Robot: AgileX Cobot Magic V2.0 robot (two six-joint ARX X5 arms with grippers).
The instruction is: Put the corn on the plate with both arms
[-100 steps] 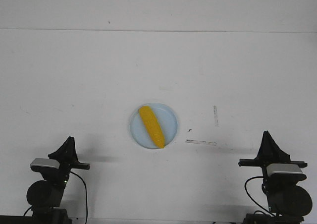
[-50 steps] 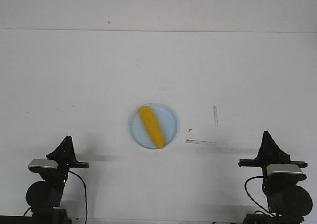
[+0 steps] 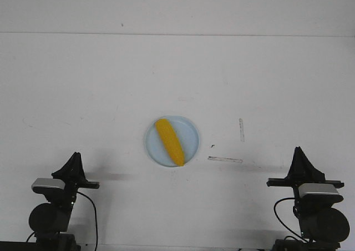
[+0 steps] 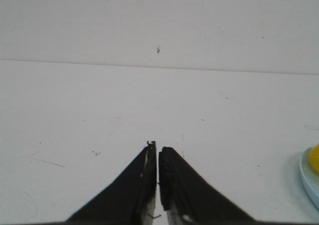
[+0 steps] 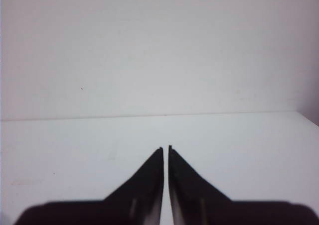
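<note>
The yellow-orange corn (image 3: 170, 141) lies across the pale blue plate (image 3: 189, 131) in the middle of the white table, its thin end toward me. My left gripper (image 3: 75, 156) is shut and empty at the near left, well apart from the plate. My right gripper (image 3: 298, 151) is shut and empty at the near right. In the left wrist view the shut gripper (image 4: 157, 148) points over bare table, with the plate's rim (image 4: 305, 172) and a bit of the corn (image 4: 315, 158) at the edge. The right wrist view shows only the shut gripper (image 5: 165, 148) and table.
Dark scuff marks (image 3: 225, 160) and a short streak (image 3: 241, 130) lie on the table right of the plate. The table's far edge meets a white wall (image 3: 177, 6).
The left arm has shifted slightly to the left. The corn, the plate and the right arm have not moved.
</note>
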